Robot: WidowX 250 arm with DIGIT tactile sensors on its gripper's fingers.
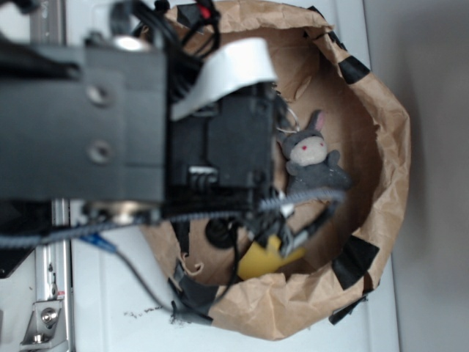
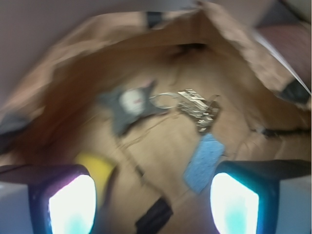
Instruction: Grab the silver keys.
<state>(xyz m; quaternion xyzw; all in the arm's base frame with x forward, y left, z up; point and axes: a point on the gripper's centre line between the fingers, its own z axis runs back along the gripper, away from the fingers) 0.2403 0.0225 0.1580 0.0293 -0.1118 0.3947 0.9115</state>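
We see the tool [image 2: 153, 204] poised above the floor of a crumpled brown paper bag [image 1: 381, 110], its two lit pads [image 2: 73, 204] spread wide with nothing between them. From the overhead view our arm [image 1: 110, 110] covers most of the bag's interior, which is likely why the silver keys do not show there at all.

In the wrist view the silver keys [image 2: 197, 108] lie flat on the bag floor, ahead of the tool and slightly toward its right pad. The bunch's long axis runs diagonally, from upper left down toward lower right, with its thin ring end pointing left toward the grey plush bunny [image 2: 129, 105]. The blue sponge [image 2: 204, 162] sits just below the keys, close to them. A yellow object [image 2: 97, 168] rests near the left pad.

We judge the wide spread suits a descent, though the diagonal lie may call for wrist rotation.
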